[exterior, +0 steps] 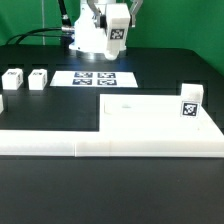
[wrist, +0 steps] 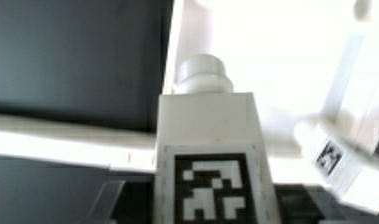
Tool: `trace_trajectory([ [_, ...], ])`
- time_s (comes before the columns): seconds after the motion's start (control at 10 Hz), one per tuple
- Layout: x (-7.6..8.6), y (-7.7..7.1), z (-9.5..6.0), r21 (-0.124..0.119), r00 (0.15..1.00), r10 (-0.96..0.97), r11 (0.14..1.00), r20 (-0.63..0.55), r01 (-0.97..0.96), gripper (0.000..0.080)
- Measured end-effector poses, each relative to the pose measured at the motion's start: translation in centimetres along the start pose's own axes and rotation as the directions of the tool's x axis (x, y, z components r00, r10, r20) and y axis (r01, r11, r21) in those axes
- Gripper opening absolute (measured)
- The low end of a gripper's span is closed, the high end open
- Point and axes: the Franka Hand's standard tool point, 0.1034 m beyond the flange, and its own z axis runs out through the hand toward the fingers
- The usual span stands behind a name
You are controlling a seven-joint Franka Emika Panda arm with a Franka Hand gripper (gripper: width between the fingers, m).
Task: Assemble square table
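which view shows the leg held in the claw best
The wrist view: the leg fills the middle of the frame, with its tag and rounded peg end visible close up. The exterior view shows it only small, at the frame's top, in the claw.

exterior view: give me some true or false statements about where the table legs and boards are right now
The gripper holds a tagged white leg up in the air. True.
A second leg stands on the tabletop, toward the exterior view's right. True.
The marker board lies on the tabletop. False: it lies on the black table beyond the tabletop.
No legs sit off the tabletop. False: two loose legs sit on the black table at the exterior view's left.
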Motion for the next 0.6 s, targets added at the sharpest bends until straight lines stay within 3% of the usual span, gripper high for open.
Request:
trace_trajectory([
  [0.1, 0.2, 0.4, -0.1, -0.016, 0.998, 0.002, 1.000, -0.067, -0.003, 0.0290],
  [0.3, -0.1, 0.4, 0.2, -0.017, 0.998, 0.003, 1.000, -0.063, -0.004, 0.0290],
  [0.6, 0.4, 0.2, 2.5, 0.012, 0.997, 0.036, 0.999, -0.065, -0.035, 0.0290],
])
